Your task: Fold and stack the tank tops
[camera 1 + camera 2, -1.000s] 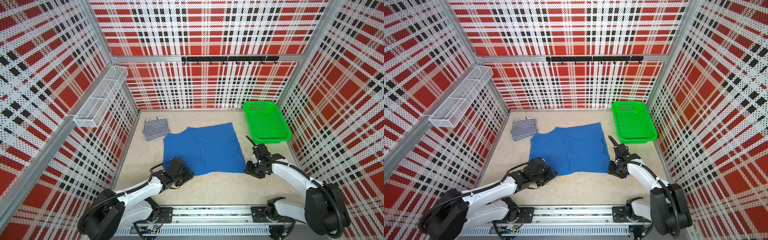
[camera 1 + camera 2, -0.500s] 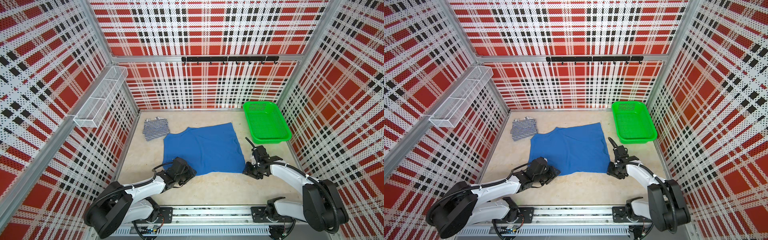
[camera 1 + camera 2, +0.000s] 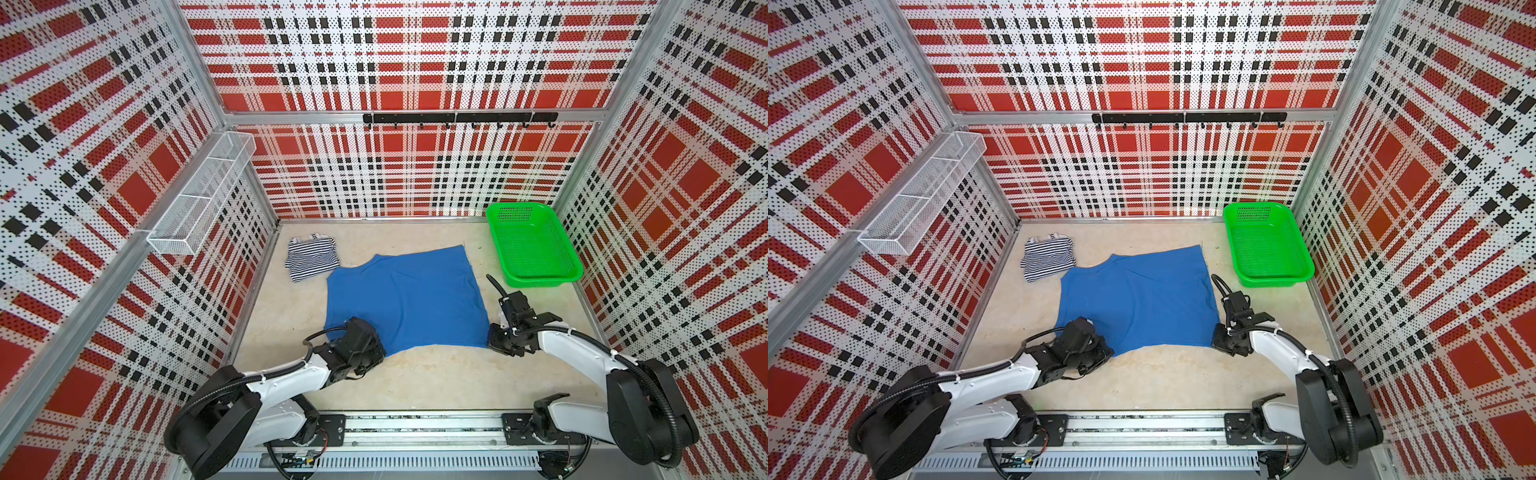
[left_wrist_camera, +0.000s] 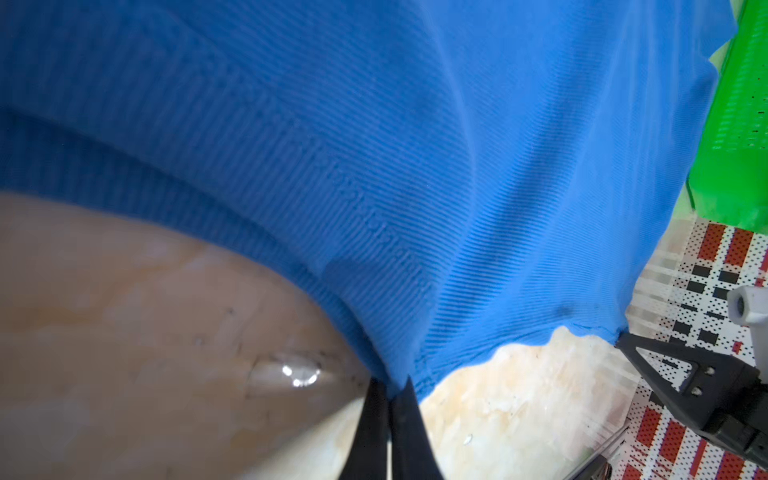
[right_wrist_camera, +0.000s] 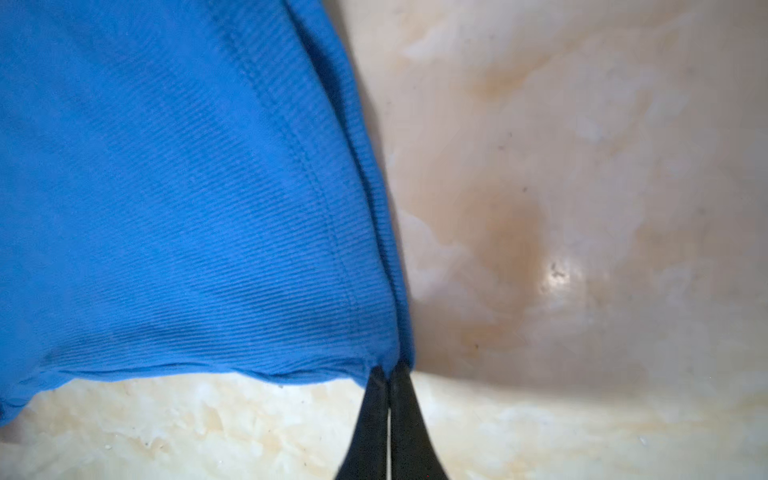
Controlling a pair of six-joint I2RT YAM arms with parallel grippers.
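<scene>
- A soft, ribbed, plain royal blue tank top (image 3: 405,301) was seen spread open and flat on the middle of the table in both top views.
- Its near left corner was pinched between the closed black jaws of the left gripper (image 4: 390,388), and the cloth was drawn into a small peak there in the left wrist view.
- Its near right corner, where the stitched side hem ends, was clamped in the same way by the right gripper (image 5: 389,374), whose jaws were pressed together on the fabric.
- Both grippers were held low, close to the table, at the near edge of the blue tank top, well apart from each other.
- A soft navy-and-white striped tank top (image 3: 311,257) was found folded into a compact bundle at the far left of the table, just beside the far left corner of the blue tank top; whether the two touched could not be told.
- The smooth beige marbled table (image 3: 436,374) was left bare along its near edge.
- A rectangular green plastic mesh basket (image 3: 540,282) was set at the far right, near but apart from the blue cloth.
- A white wire mesh shelf (image 3: 203,195) was fixed to the left plaid wall, and a black hook rail (image 3: 457,118) to the back wall.
</scene>
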